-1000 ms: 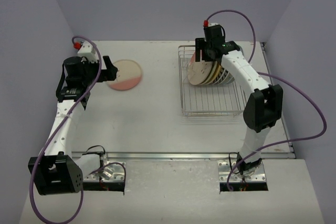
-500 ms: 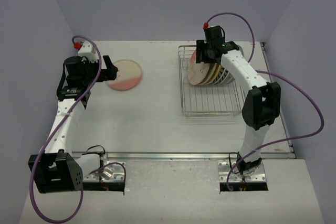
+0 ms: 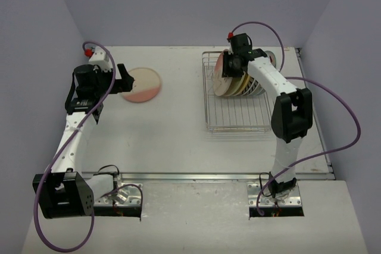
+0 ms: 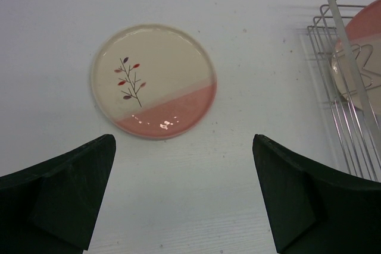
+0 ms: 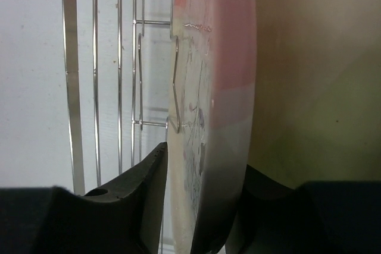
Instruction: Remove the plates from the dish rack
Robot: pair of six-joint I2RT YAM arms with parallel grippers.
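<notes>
Several plates [image 3: 243, 81] stand on edge at the back of the silver wire dish rack [image 3: 238, 118]. The front one is cream and pink [image 3: 224, 82]. My right gripper [image 3: 230, 66] reaches down over its top rim. In the right wrist view its two black fingers are either side of this plate [image 5: 214, 87], and the right gripper [image 5: 205, 206] is still closing on it. A yellowish plate [image 5: 315, 87] stands just behind. Another cream and pink plate [image 3: 143, 84] with a twig drawing lies flat on the table. My left gripper [image 3: 126, 79] hovers beside that flat plate [image 4: 153, 81], open and holding nothing [image 4: 184, 194].
The front half of the rack shows only bare wire grid. Rack wires [image 5: 95, 87] run close to my right gripper's left finger. The rack's corner [image 4: 345, 87] shows at the right of the left wrist view. Purple walls enclose the white table [image 3: 178, 129].
My right gripper has shifted slightly left over the front plate's rim and its fingers have narrowed around it. The left arm has not moved.
</notes>
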